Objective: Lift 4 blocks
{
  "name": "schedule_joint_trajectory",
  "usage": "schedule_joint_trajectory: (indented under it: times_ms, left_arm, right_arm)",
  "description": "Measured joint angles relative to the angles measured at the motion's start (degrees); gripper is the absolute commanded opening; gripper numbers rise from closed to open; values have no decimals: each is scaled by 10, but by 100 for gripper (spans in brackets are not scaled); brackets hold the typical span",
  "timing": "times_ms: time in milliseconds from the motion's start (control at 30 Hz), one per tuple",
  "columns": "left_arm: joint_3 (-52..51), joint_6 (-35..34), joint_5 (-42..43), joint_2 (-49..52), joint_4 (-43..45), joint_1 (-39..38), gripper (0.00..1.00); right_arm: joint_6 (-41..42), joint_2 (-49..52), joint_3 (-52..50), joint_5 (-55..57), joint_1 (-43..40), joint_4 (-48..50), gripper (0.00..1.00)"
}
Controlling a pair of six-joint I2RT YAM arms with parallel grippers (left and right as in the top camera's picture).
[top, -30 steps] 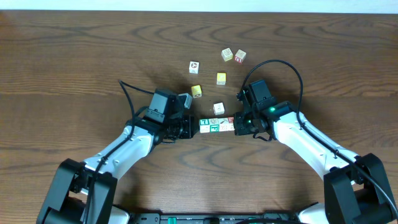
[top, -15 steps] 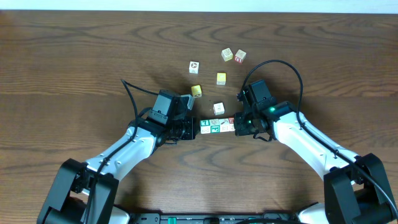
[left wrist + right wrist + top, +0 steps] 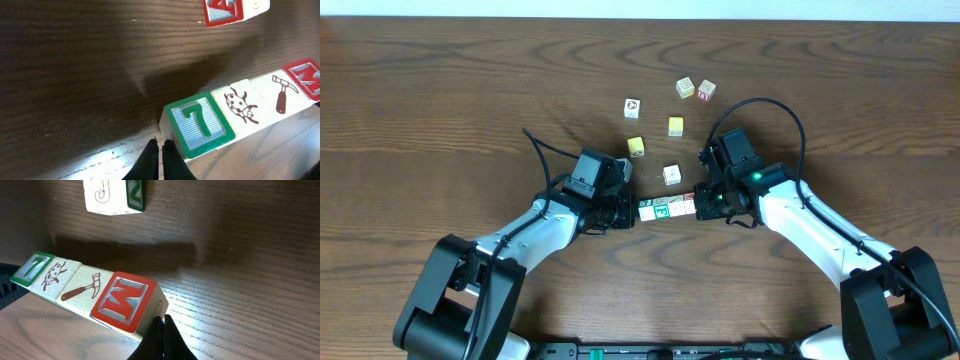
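Note:
Four blocks form one row (image 3: 668, 207) squeezed end to end between my two grippers. From the left wrist they read green "7" (image 3: 200, 122), ladybug cube (image 3: 241, 105), hammer cube (image 3: 282, 95) and red "M" (image 3: 306, 75). My left gripper (image 3: 160, 145) is shut, with its tips pressed against the "7" end (image 3: 636, 212). At the other end my right gripper (image 3: 162, 320) is shut too, pushing on the side of the "M" cube (image 3: 122, 302). The row's shadow falls apart from it on the table, so the row appears to hang clear of the wood.
Several loose cubes lie behind the row: a white one (image 3: 671, 175) closest, two yellow ones (image 3: 636, 146) (image 3: 676, 126), and others farther back (image 3: 632, 106) (image 3: 685, 88) (image 3: 706, 90). The right arm's cable (image 3: 770, 105) arcs to the right of them.
My left arm has lowered its gripper a little. The row stays pinched between both grippers and now sits slightly tilted, left end lower in the overhead view.

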Motion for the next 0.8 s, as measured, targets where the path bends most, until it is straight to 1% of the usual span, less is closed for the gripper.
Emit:
schedule_joint_trajectory:
  times_ms: [467,800]
  left_arm:
    - [0,0,-2,0,2,0,7]
    - [0,0,-7,0,-3,-1,7]
  right_arm:
    - [0,36,-12,0,1,11,1]
    - [0,36,-12,-3,1,15,1]
